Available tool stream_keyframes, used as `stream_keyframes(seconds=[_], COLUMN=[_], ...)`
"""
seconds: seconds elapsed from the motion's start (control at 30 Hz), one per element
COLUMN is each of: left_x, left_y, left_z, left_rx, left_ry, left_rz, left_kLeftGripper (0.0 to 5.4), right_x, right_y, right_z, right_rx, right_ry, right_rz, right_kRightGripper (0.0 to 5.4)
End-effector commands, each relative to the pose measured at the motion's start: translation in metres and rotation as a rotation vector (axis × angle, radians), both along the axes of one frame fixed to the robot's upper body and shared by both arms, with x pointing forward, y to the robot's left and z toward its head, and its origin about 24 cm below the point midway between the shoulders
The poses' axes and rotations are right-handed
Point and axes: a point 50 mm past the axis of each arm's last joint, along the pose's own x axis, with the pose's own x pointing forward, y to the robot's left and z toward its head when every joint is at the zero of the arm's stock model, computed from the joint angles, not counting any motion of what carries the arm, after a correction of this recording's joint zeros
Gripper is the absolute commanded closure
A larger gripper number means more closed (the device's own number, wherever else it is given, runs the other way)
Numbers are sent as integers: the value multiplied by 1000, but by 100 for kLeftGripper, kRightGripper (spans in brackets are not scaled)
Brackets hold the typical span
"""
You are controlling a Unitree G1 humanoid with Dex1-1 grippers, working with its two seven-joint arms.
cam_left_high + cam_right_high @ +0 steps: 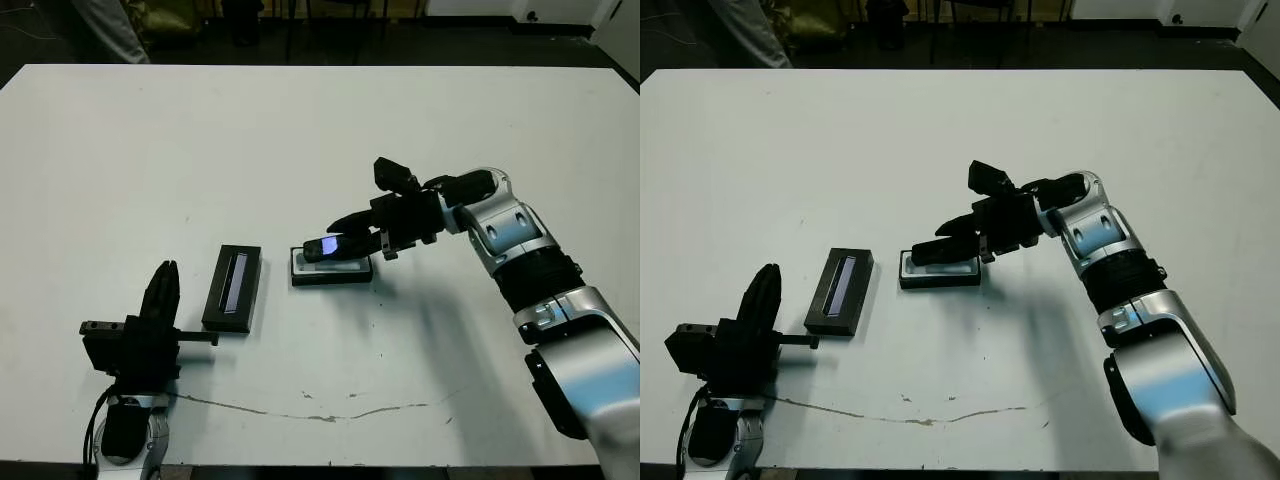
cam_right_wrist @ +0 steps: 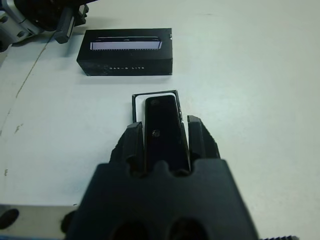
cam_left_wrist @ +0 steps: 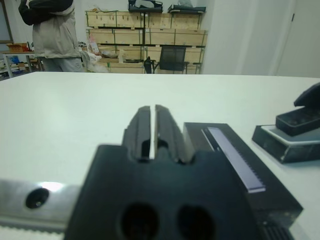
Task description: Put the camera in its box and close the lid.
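Camera over the box, held by the right claw

The right claw (image 1: 345,243) clamps the camera (image 1: 322,246) just above the box (image 1: 331,268); the lid (image 1: 233,288) lies beside the box, and the left claw (image 1: 163,290), fingers together, hovers near the lid above the table (image 1: 300,130).

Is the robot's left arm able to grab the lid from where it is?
Probably yes. The lid lies flat just beside the left gripper with only bare table between them. The right gripper, holding the camera, is off to the side.

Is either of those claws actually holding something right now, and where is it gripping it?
The right gripper clamps the small flat black camera by its long sides, above the white-lined black box. The left gripper holds nothing.
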Motion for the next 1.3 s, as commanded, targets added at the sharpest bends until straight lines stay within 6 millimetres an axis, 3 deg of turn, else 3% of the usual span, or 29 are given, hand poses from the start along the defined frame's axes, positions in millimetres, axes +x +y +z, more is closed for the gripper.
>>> stream_keyframes(seconds=[0.03, 0.8, 1.3], left_x=[-13, -12, -13], left_y=[1, 0, -1], left_z=[-26, -27, -27], left_rx=[-18, -22, -35], left_ry=[145, 145, 158], left_rz=[22, 23, 24], left_kLeftGripper=[540, 540, 540], right_x=[-3, -3, -8], right_y=[-2, -5, 8], right_z=[-7, -26, -39], right_rx=[-24, -98, -88], right_ry=[16, 62, 75], right_rz=[-3, -19, 12], right_kRightGripper=[454, 454, 454])
